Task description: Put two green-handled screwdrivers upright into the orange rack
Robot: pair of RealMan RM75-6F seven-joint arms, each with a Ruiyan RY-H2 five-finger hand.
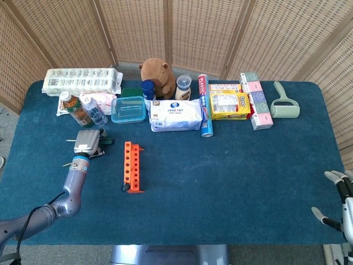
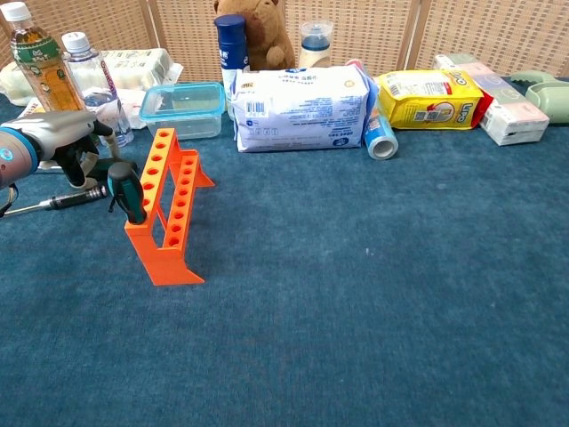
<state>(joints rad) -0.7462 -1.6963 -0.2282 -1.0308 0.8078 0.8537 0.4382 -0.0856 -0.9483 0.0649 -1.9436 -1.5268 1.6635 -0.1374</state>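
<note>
The orange rack [image 1: 132, 165] [image 2: 169, 209] stands left of the table's centre. One green-handled screwdriver [image 1: 126, 186] [image 2: 127, 190] stands upright at its near end. A second green-handled screwdriver [image 1: 105, 141] [image 2: 107, 165] lies flat on the cloth left of the rack's far end. My left hand [image 1: 87, 144] [image 2: 60, 135] is over its shaft end, fingers curled down around the handle's base. The frames do not show whether the grip is closed. My right hand [image 1: 337, 203] hangs at the table's near right corner, fingers spread and holding nothing.
A black-handled screwdriver [image 2: 55, 202] lies just in front of my left hand. Two bottles [image 2: 89, 84] and a clear lidded box [image 2: 184, 108] stand behind the rack. A row of packets, a plush toy and boxes lines the back of the blue table [image 1: 231, 176].
</note>
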